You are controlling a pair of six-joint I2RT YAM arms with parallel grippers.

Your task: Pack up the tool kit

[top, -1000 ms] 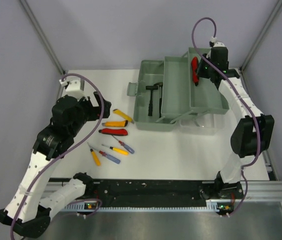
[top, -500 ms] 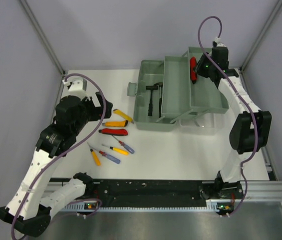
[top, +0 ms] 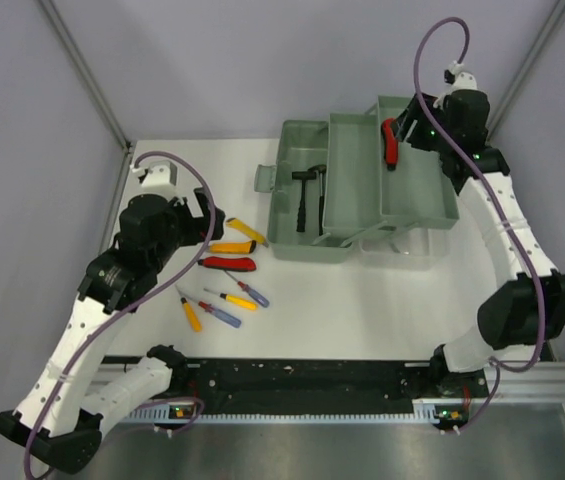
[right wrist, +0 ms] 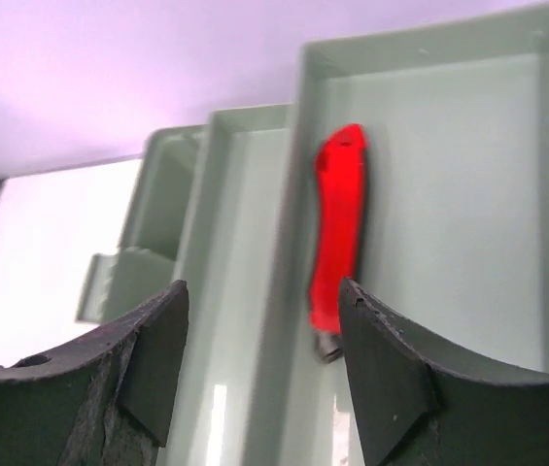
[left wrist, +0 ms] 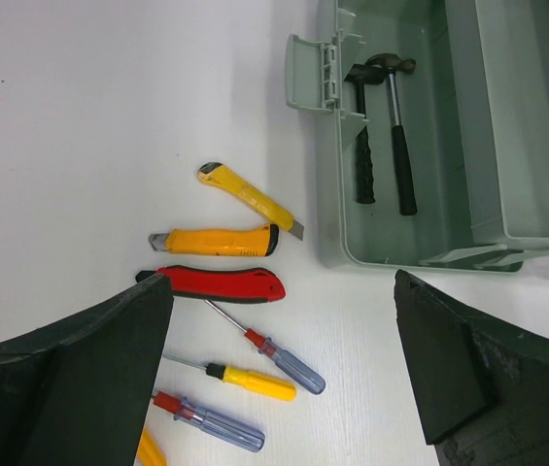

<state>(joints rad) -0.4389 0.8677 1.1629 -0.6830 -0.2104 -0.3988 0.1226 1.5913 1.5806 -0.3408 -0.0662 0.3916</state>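
Note:
The grey-green tool kit (top: 284, 205) stands open at the back, its fold-out trays (top: 357, 170) swung out to the right. A red knife lies free in the far tray (right wrist: 449, 194). My right gripper (top: 414, 128) hovers open just above it; in the right wrist view the knife shows beyond the gripper (right wrist: 259, 291). A hammer (left wrist: 395, 126) rests in the box base (left wrist: 337, 194). Two yellow knives (left wrist: 250, 196), a red knife (left wrist: 221, 283) and several screwdrivers (left wrist: 279, 354) lie on the table under my left gripper (left wrist: 279, 291), which is open and empty.
The translucent lid (top: 402, 247) hangs below the trays on the right. A latch (top: 265, 178) sticks out from the box's left end. Another yellow screwdriver (top: 191, 313) lies nearest the left arm. Grey walls close in the table on both sides.
My right gripper has opened, let the red knife drop into the far tray and drawn back to the right. The left arm has shifted slightly towards the tools.

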